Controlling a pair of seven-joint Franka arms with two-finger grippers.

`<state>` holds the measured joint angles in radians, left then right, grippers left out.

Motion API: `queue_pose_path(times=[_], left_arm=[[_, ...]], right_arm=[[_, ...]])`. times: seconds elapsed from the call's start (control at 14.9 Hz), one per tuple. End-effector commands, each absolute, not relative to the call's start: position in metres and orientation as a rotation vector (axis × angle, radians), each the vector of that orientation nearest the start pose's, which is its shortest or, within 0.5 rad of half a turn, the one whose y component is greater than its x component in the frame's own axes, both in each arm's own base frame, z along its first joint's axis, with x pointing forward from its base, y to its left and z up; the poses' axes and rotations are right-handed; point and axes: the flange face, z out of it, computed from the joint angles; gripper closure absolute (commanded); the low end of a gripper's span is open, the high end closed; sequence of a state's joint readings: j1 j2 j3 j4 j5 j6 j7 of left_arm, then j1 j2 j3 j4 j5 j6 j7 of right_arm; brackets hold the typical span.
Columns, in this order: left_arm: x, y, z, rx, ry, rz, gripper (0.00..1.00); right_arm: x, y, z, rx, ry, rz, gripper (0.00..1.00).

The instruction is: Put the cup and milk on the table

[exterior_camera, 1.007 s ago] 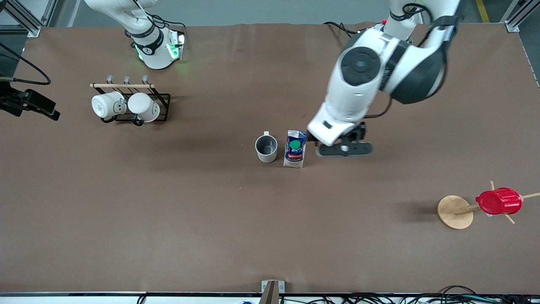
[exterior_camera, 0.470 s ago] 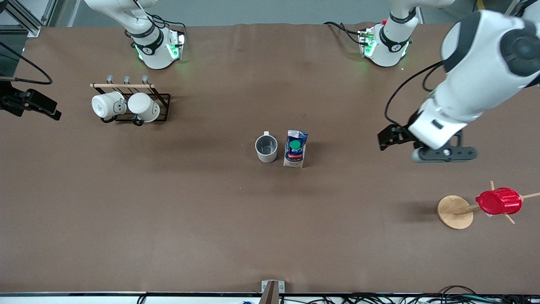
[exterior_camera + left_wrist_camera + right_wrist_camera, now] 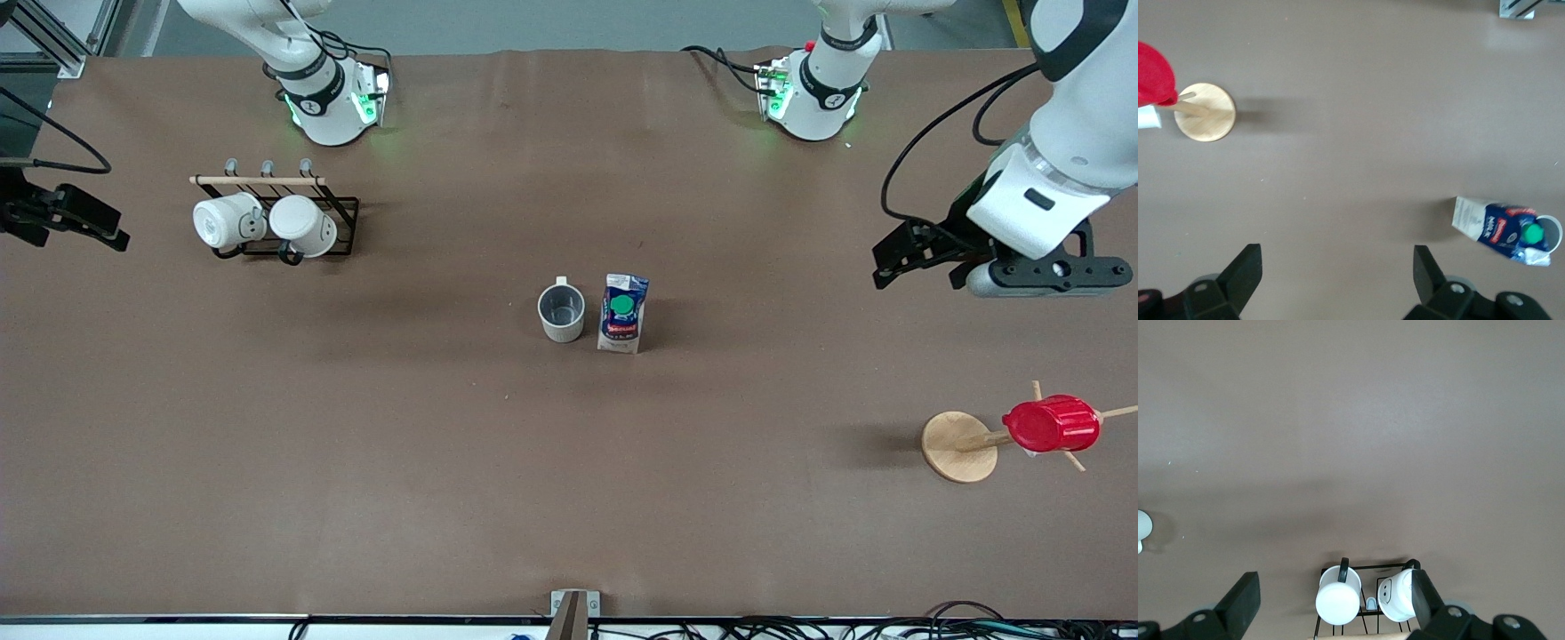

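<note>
Both task items stand upright and just beside each other mid-table [image 3: 444, 462]: the cup [image 3: 562, 312] toward the right arm's end, the milk carton [image 3: 622, 313] toward the left arm's end. Left gripper [image 3: 1337, 277], wide open and empty, hovers over bare table well apart from them. Right gripper [image 3: 1335, 597], also open and empty, waits above the mug rack [image 3: 1365, 599]. Placement appears complete.

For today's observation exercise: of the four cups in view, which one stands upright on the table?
The off-white cup beside the milk carton; the two white mugs hang on a rack, the red cup on a peg.
</note>
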<state>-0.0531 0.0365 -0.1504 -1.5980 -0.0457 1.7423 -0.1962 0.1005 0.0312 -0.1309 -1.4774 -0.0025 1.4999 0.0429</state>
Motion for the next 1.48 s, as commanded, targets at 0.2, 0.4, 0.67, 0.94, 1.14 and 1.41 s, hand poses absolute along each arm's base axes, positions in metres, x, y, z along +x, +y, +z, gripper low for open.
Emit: queue_pose_path(times=[0.2, 0.4, 0.67, 0.94, 1.14, 1.41], left_arm=[[0.550, -0.091, 0.602, -3.205, -0.010, -0.140, 0.00], [0.559, -0.081, 0.599, -3.193, 0.032, -0.142, 0.00], [0.566, -0.078, 0.603, -3.192, 0.023, -0.084, 0.00], [0.565, -0.079, 0.600, -3.184, 0.014, -0.068, 0.00], [0.567, -0.075, 0.600, -3.142, 0.015, -0.085, 0.00], [0.567, -0.079, 0.600, -3.134, 0.024, -0.086, 0.00]], right_arm=[[0.557, -0.016, 0.648, -3.137, 0.095, 0.016, 0.00], [0.558, -0.016, 0.647, -3.137, 0.095, 0.014, 0.00], [0.559, -0.016, 0.647, -3.139, 0.093, 0.009, 0.00], [0.559, -0.016, 0.647, -3.150, 0.095, 0.009, 0.00], [0.559, -0.015, 0.647, -3.150, 0.092, 0.009, 0.00], [0.559, -0.016, 0.648, -3.154, 0.093, 0.004, 0.00]])
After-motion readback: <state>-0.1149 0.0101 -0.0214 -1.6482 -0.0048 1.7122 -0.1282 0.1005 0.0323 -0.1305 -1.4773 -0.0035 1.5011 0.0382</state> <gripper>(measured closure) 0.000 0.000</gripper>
